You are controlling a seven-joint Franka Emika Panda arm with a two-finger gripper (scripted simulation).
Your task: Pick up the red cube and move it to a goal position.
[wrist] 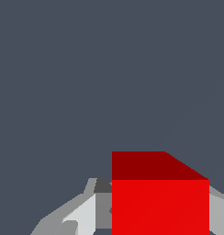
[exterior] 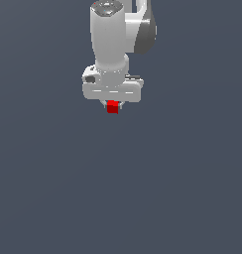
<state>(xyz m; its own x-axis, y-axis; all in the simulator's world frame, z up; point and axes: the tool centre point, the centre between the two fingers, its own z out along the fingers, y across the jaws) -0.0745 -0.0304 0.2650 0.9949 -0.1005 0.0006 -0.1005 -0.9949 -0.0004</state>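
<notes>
no brand, label or writing can be read on any surface in either view. the white arm (exterior: 110,39) is seen from above in the exterior view, hanging over a plain dark grey-blue surface (exterior: 182,188). the gripper (exterior: 112,105) is pointed downward, and the red cube (exterior: 112,107) is held just under the white hand body, between the two short fingertips. the fingers are closed against the cube, one on each side, so it is pinched between them. in the wrist view the red cube (wrist: 159,202) is shown large, with a bright front face and a darker upper face, and a pale grey finger (wrist: 84,213) is seen touching one side while a second grey finger edge (wrist: 219,209) is met at the other side. whether the cube is resting on the surface or lifted off it cannot be told. open, unbroken surface is shown on every side of the gripper, out to all picture edges.
</notes>
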